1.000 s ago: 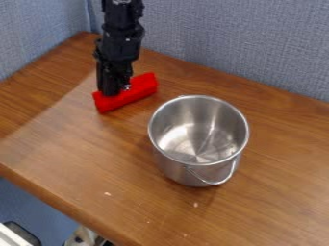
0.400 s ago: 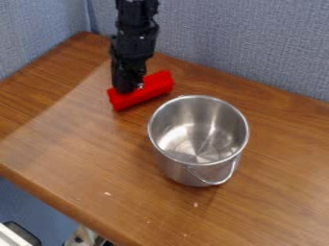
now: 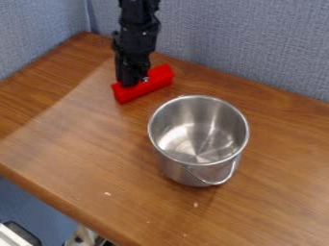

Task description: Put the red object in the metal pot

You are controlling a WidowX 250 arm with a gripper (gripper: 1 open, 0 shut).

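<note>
One pincer [image 3: 130,81] we keep clamped on the red bar [image 3: 144,84], lifting it off the bench [image 3: 64,125] toward the pot [image 3: 198,139].

red object [image 3: 144,84] on table [image 3: 77,125], behind-left of metal pot [image 3: 198,139], seemingly apart

A single camera looks down at an angle from in front of the wooden table [image 3: 64,125], fairly near; the blue wall [image 3: 244,38] fills the frame's top.
</note>
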